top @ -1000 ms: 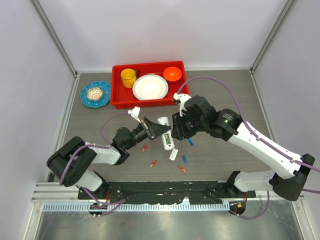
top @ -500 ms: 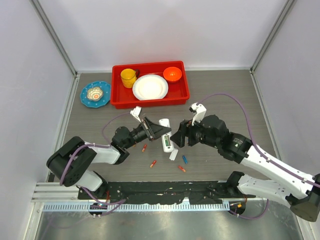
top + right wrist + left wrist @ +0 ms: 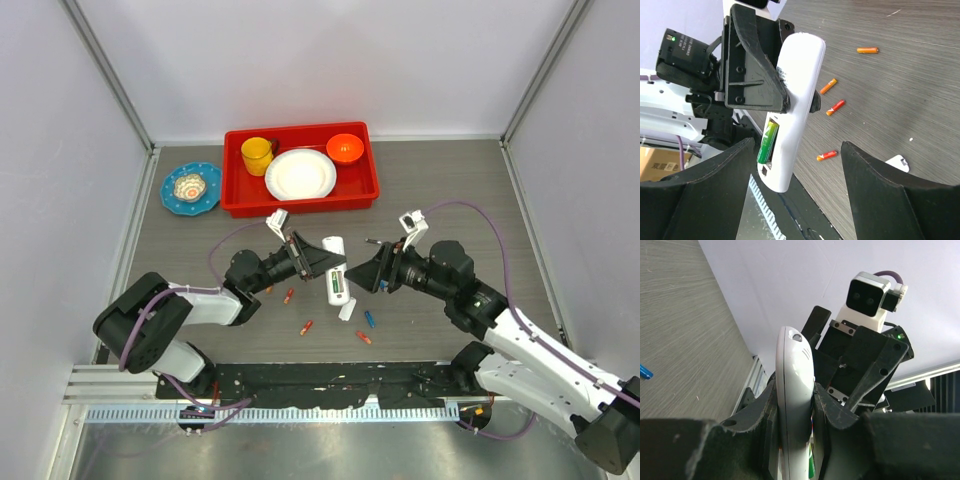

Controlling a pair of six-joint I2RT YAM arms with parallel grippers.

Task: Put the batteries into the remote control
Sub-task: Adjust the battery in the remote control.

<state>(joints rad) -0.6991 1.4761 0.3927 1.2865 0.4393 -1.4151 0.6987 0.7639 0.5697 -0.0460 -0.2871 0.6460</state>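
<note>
- Left pincer (image 3: 328,260) is clenched on the remote control (image 3: 337,283), and I see it gripping the handset by its front and back faces, lifted off the tabletop (image 3: 450,190).
- Right pincer (image 3: 360,272) is released: its fingers (image 3: 705,190) stand wide apart with nothing between them, just beside the remote and facing its back.
- From my right wrist view the battery recess is uncovered, with one green battery (image 3: 767,142) seated in it.
- Below the remote, orange-red batteries (image 3: 306,327) and a blue battery (image 3: 369,319) lie loose on the tabletop, near a small white cover piece (image 3: 347,309).
- Well behind, a red tray (image 3: 229,180) holds a yellow cup (image 3: 257,155), white plate (image 3: 300,174) and orange bowl (image 3: 344,148); a blue dish (image 3: 191,187) sits to its left.
</note>
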